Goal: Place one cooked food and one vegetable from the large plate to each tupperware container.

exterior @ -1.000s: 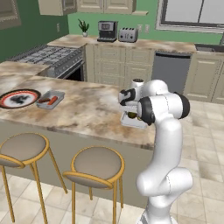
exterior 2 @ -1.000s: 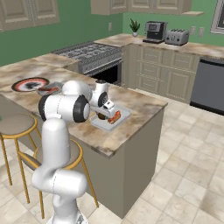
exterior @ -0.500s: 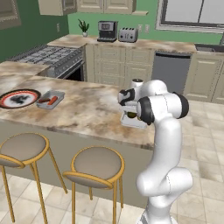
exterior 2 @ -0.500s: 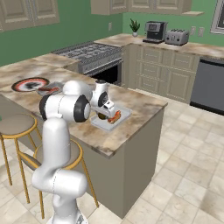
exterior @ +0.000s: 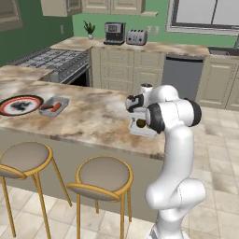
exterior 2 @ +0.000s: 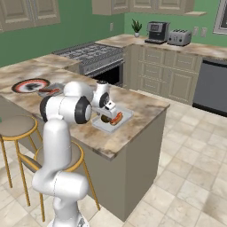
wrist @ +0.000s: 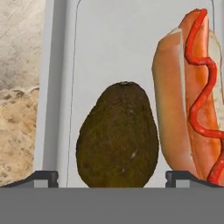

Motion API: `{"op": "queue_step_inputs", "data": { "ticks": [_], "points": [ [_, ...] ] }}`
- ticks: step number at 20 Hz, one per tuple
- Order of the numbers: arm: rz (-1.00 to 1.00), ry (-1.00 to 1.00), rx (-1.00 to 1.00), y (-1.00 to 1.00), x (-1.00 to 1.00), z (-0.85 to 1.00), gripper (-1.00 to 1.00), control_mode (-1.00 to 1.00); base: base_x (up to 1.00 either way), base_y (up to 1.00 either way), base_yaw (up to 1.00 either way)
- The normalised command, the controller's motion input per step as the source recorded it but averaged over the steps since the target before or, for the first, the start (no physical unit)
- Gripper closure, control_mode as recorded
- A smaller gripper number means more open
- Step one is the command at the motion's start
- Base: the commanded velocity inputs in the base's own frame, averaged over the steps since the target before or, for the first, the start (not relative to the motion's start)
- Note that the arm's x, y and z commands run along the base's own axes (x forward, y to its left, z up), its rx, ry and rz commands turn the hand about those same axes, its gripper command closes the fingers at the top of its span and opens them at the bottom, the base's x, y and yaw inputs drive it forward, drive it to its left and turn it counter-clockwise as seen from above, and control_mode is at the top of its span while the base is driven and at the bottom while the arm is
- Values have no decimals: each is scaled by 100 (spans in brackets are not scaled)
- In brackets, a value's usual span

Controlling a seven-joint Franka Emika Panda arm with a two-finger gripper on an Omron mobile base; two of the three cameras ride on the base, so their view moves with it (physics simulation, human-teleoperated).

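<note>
Little in the two base views has shifted over the last second: trays and plate sit as they did, and the slight change lies in the arm and the gripper [wrist: 112, 180], whose two dark fingertips now stand wide apart on either side of an avocado [wrist: 117, 135] without touching it, so it holds nothing. That avocado lies on the floor of the near tupperware container [wrist: 59, 87], just beside a hot dog in a bun with a red squiggle of sauce [wrist: 192, 105]; the two do not appear to touch, though the gap is narrow. From the right base view the same tray [exterior 2: 98, 126] sits near the corner of the desk [exterior 2: 142, 104] with the hand directly over it, and from the left base view it shows partly behind the arm [exterior: 135, 130]. Well apart, toward the far end of the desk, the second tupperware container [exterior: 63, 103] holds something reddish, perhaps a sausage, but whether a vegetable lies with it is too small to tell. Beside it rests the large plate [exterior: 9, 111], with a dark item or two on its white centre. Judging from this, the near container has its cooked food and vegetable, so that half looks done; the far container may want one more piece from the plate.
</note>
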Motion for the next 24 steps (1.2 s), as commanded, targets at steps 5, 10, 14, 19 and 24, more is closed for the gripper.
{"op": "queue_step_inputs", "data": {
  "ticks": [5, 10, 14, 19, 24],
  "points": [
    [8, -1, -7, 28, -65, 72, -100, -100, 0, 0, 0],
    [12, -8, -3, 38, -100, 78, -100, -100, 0, 0, 0],
    [43, 0, -16, 96, -100, 56, -100, -100, 0, 0, 0],
    [42, 0, -20, 100, -100, 61, -100, -100, 0, 0, 0],
    [4, 0, -5, 27, -100, 33, -100, -100, 0, 0, 0]
  ]
}}
